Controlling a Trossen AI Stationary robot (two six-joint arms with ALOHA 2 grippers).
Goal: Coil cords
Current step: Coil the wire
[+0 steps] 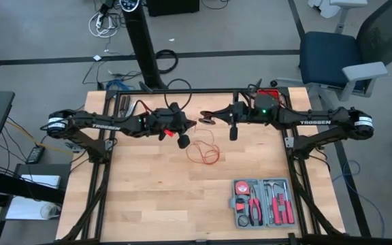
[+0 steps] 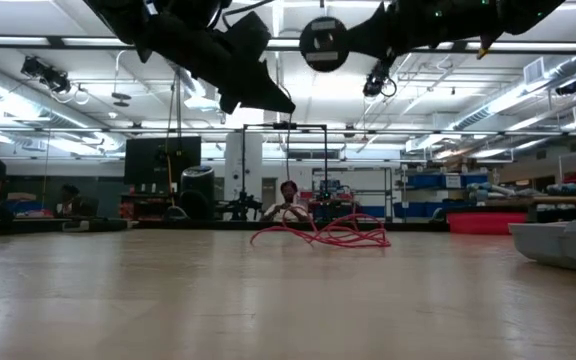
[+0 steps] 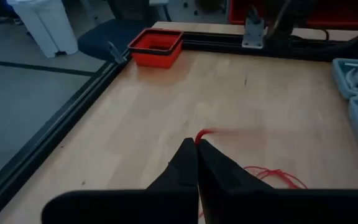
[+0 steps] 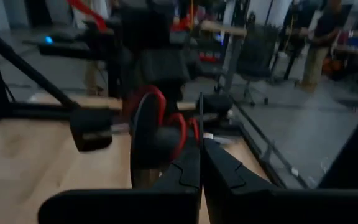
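The thin red cord (image 1: 204, 151) lies in loose loops on the table's middle (image 2: 320, 236). My left gripper (image 1: 190, 126) hovers above and to the left of that pile, shut on a bit of the cord (image 3: 204, 133). Opposite it, my right gripper (image 1: 213, 117) is shut on a dark round reel (image 2: 323, 43) that carries red cord windings (image 4: 178, 134). Both grippers hang well above the tabletop, almost tip to tip. My left gripper pinches the red cord between its two fingertips; a short red stub (image 3: 205, 132) pokes out past them. The fingers slant down from the table's left. The remaining cord (image 3: 271, 175) lies slack on the table below. My right gripper holds the reel at a thin dark edge (image 4: 201, 118) that stands between its shut fingertips. The fingers come in level from the table's right. The reel is lifted clear of the table, its round face (image 4: 149, 138) upright.
A grey tool case (image 1: 264, 202) with red-handled tools lies open at the near right. A red tray (image 3: 156, 45) stands at the far right edge. Bare wood spreads over the table's near left (image 1: 141, 197).
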